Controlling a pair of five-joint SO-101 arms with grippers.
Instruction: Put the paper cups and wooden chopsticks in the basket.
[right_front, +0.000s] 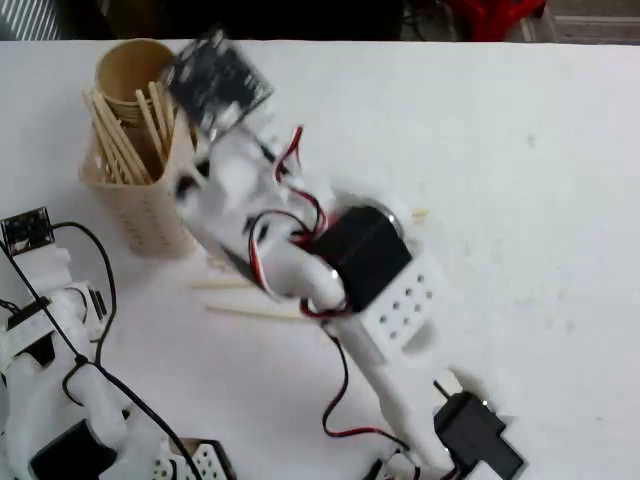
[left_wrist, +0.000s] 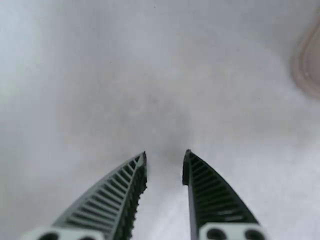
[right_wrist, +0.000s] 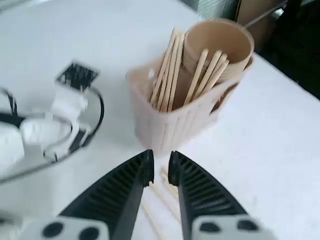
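basket (right_front: 145, 215): beige, slatted, upright on worktop (right_front: 520, 180) | paper cup (right_front: 128, 68): brown, upright inside basket | chopsticks (right_front: 118, 145): pale wood, leaning in basket beside cup | loose chopsticks (right_front: 255, 311): flat on worktop near basket

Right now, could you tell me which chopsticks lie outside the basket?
The loose chopsticks lying flat on the table beside the basket, near the right hand; the other chopsticks stand upright inside it beside the paper cup.

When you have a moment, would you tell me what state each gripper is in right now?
Left gripper: open, holding nothing.
Right gripper: open by a narrow gap, nothing between the fingers.
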